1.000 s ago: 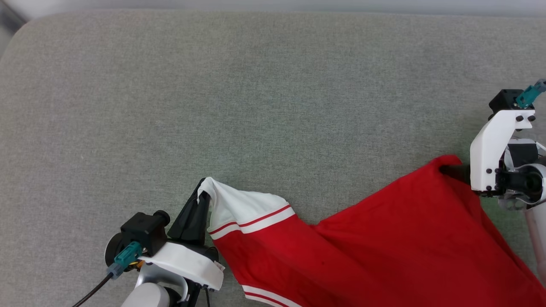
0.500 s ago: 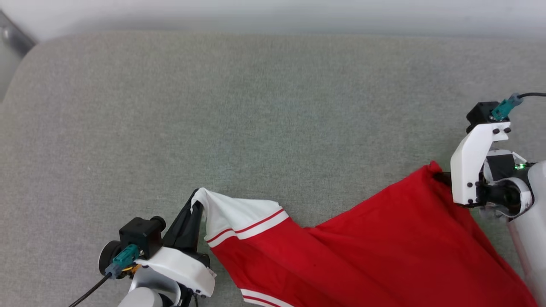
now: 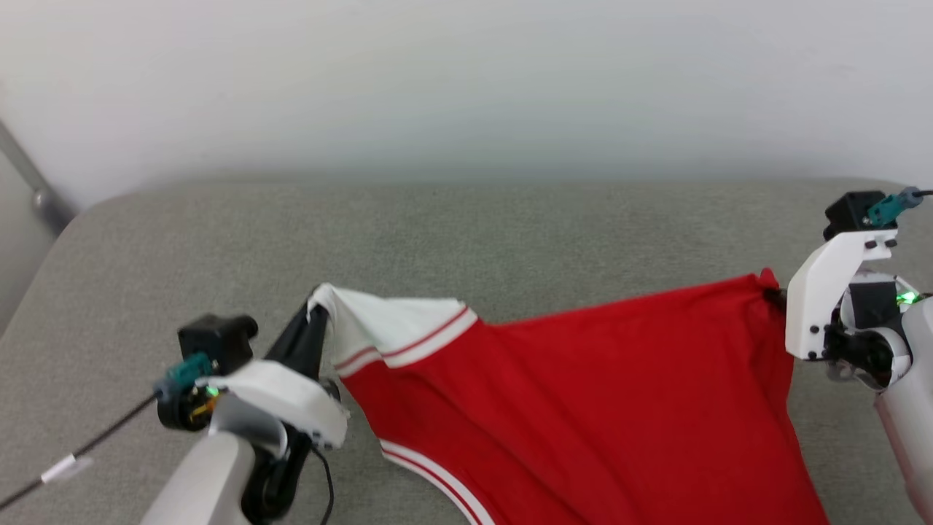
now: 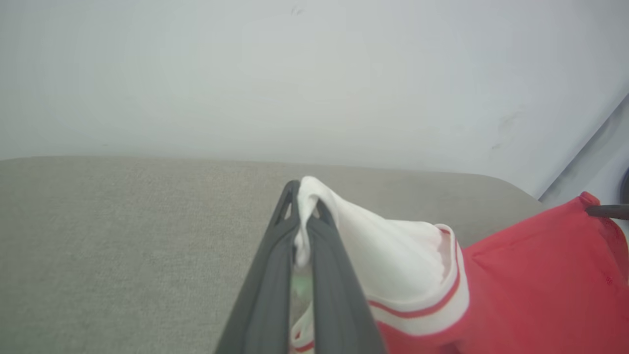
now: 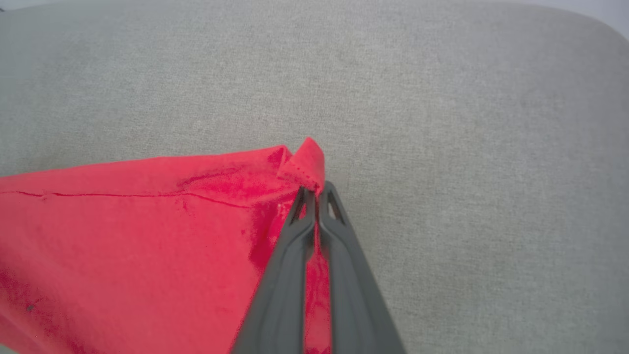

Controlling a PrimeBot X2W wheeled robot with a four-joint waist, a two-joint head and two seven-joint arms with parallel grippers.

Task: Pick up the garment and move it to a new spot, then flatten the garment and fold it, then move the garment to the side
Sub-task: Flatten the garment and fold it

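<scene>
The garment (image 3: 583, 408), red with a white sleeve and red-and-white striped trim, hangs stretched between my two grippers above the grey cushion (image 3: 474, 240). My left gripper (image 3: 315, 315) is shut on the white sleeve tip; the left wrist view shows the white cloth (image 4: 373, 255) pinched between the dark fingers (image 4: 275, 275). At the right, my right gripper (image 3: 777, 294) is shut on a red corner of the garment (image 5: 147, 236), seen up close as the hem (image 5: 307, 164) folding over my right gripper (image 5: 317, 189). The chest print is hidden.
The grey cushion runs back to a pale wall (image 3: 466, 87). Its rounded left corner (image 3: 80, 219) lies near a grey metal bar (image 3: 29, 182). A black cable (image 3: 80, 445) trails from my left wrist.
Both grippers have lifted the garment, and it now hangs more taut between them. The camera has tilted up, so the wall has come into view.
</scene>
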